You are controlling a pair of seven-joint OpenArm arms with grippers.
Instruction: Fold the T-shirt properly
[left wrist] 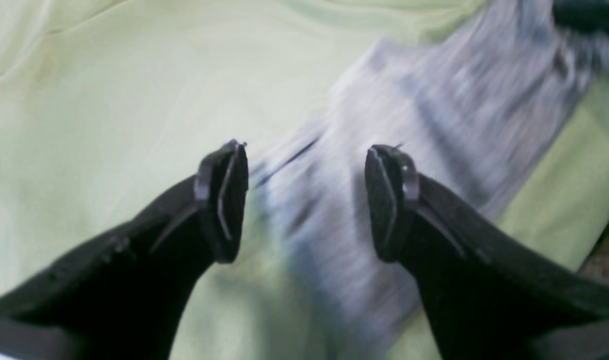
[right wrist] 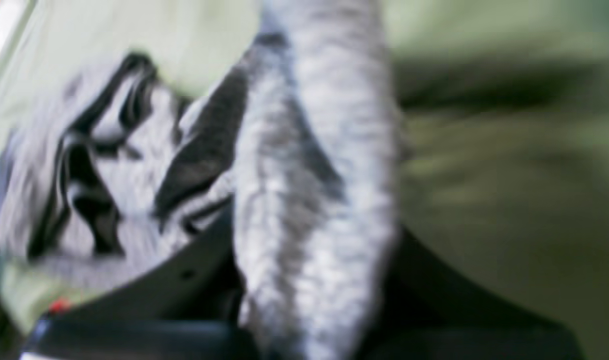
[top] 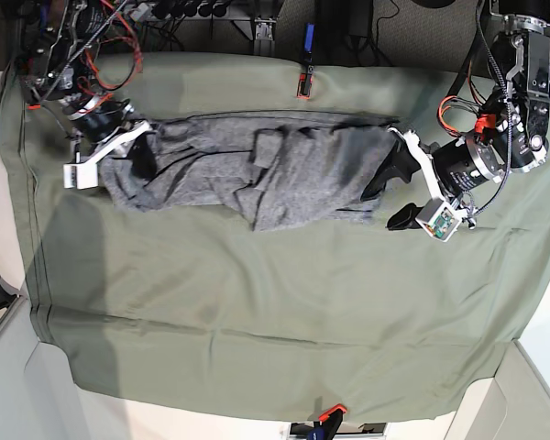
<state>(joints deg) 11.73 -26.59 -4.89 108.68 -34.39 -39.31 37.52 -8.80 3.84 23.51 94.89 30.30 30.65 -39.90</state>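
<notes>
The heather-grey T-shirt (top: 266,170) lies crumpled in a long band across the far half of the table. My right gripper (top: 128,145) is at its left end and is shut on a bunch of the cloth. In the right wrist view the grey knit (right wrist: 309,190) fills the gap between the dark fingers. My left gripper (top: 391,194) is open at the shirt's right end, with nothing held. In the blurred left wrist view its fingertips (left wrist: 229,200) stand wide apart above a strip of the shirt (left wrist: 434,115).
The olive-green table cloth (top: 257,312) covers the whole table. Clamps hold it at the back edge (top: 303,81) and the front edge (top: 329,418). Cables and electronics (top: 82,37) crowd the back left corner. The left arm's body (top: 504,137) stands at the right.
</notes>
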